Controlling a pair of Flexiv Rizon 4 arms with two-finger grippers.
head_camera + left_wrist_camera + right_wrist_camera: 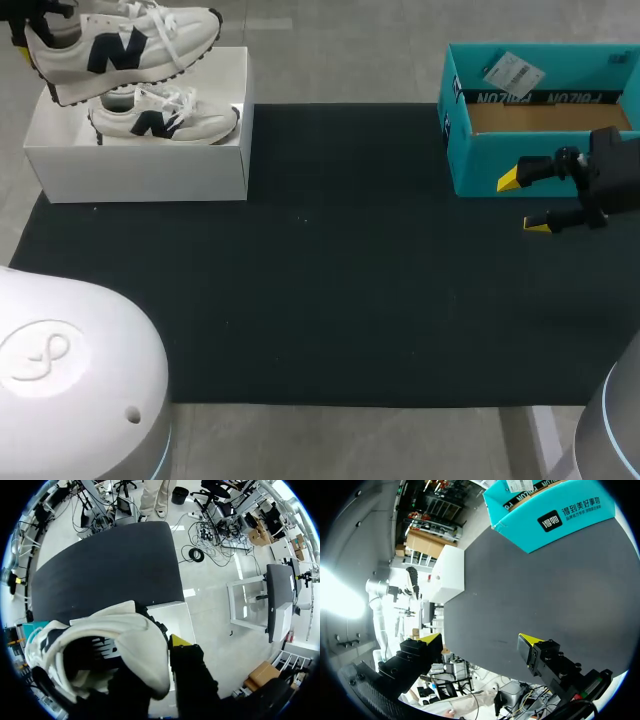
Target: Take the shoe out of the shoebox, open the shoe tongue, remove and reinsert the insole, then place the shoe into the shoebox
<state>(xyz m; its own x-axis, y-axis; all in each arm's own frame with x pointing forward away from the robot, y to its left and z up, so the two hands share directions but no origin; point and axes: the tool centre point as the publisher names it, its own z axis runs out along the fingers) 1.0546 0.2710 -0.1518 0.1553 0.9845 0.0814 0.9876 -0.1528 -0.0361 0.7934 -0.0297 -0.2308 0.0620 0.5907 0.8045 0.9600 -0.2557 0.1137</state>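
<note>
One step nearly done: left gripper fingers clamp the white-and-navy sneaker above the white cardboard shoebox; right gripper fingers spread, empty. Tongue, insole, return remain.

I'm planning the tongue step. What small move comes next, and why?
Probably swing the left gripper toward the black mat and lower: it holds the shoe above the white shoebox, while the right gripper is open beside the teal box.

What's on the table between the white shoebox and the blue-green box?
Nothing but bare dark mat lies between the white shoebox and the teal box; the head view shows it.
</note>
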